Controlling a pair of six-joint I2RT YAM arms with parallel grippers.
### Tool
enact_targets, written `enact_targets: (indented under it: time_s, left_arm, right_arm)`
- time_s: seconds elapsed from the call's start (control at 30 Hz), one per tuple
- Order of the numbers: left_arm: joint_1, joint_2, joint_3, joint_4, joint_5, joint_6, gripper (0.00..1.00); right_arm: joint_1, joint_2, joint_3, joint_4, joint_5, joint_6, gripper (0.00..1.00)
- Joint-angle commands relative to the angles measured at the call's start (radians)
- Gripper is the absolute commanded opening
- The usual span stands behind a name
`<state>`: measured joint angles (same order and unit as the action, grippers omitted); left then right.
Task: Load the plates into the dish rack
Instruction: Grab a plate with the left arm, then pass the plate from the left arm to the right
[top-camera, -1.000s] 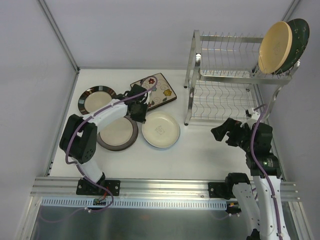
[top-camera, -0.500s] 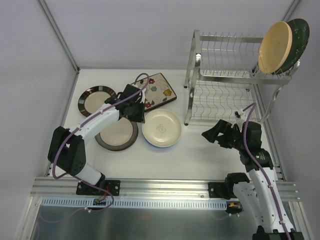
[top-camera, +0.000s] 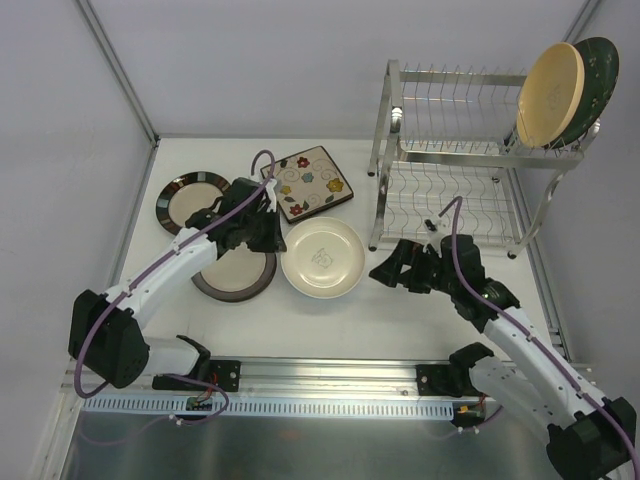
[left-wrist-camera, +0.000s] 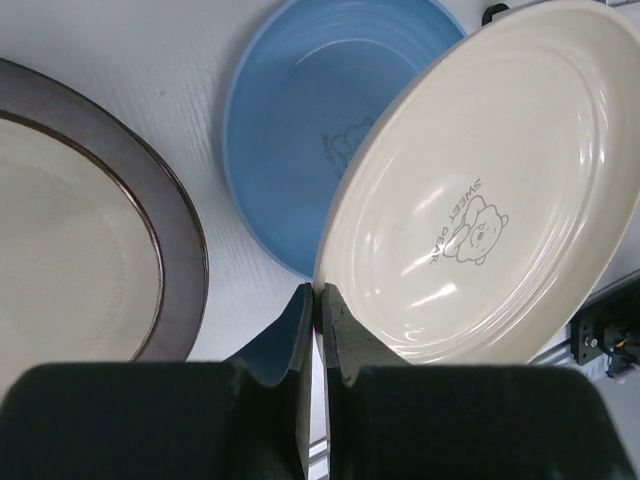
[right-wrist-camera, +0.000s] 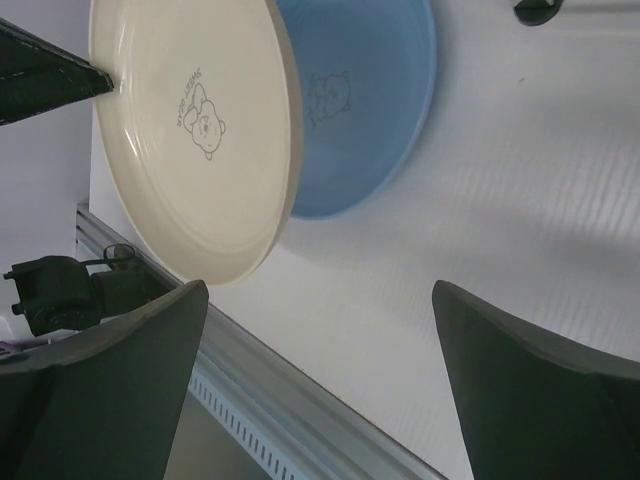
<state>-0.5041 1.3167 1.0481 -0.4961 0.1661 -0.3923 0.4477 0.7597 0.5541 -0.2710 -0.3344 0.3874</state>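
Cream plate (left-wrist-camera: 480, 200) rim pinched by left fingers (left-wrist-camera: 285, 345).

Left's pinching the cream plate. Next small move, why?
Probably ease the right gripper in onto the free rim of the cream plate: it is open beside that rim, while the left gripper pinches the opposite rim, tilting the plate off the blue plate.

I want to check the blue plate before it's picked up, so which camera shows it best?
The left wrist view: most of the blue plate shows beside the tilted cream plate. The right wrist view shows less of the blue plate. In the top external view the cream plate hides it.
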Motion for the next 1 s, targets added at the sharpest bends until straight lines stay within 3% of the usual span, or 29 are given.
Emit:
enact_targets:
  time_s: [0.0,0.23,0.43,0.97]
  left_arm:
    - [-0.007,-0.077,-0.036,0.045,0.061,-0.057,0.00]
    - [-0.007,-0.183,-0.100,0.097,0.115,-0.098,0.00]
    - [-0.008,-0.254,-0.146,0.120,0.128,-0.117,0.00]
    - [-0.008,-0.300,-0.186,0.183,0.119,-0.137,0.00]
  right_arm:
    - [0.086,0.068,0.036,0.150,0.043,0.062,0.99]
    - [0.193,0.216,0.098,0.263,0.067,0.082,0.98]
    - [0.204,0.256,0.136,0.317,0.051,0.077,0.91]
    - [0.217,0.228,0.187,0.276,0.044,0.033,0.34]
